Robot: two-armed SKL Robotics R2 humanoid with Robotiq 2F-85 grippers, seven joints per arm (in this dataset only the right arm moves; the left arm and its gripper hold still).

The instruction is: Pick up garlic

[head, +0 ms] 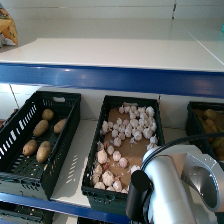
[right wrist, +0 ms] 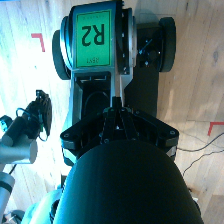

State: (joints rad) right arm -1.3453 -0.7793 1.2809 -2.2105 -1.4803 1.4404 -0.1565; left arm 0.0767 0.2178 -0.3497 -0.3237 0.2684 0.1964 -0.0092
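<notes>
Garlic (head: 125,137) heaped in the middle black crate (head: 95,182), potatoes (head: 41,136) in the left crate (head: 20,172); cannot tell gripper state.

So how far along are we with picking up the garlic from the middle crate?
Nothing looks done yet. The garlic all lies loose in the middle crate, none lifted. In hand: the right arm sits low at the shelf front, beside the crate, not over the bulbs; the wrist view faces the robot's base and the floor. Left: reach in, grasp a bulb, lift.
</notes>
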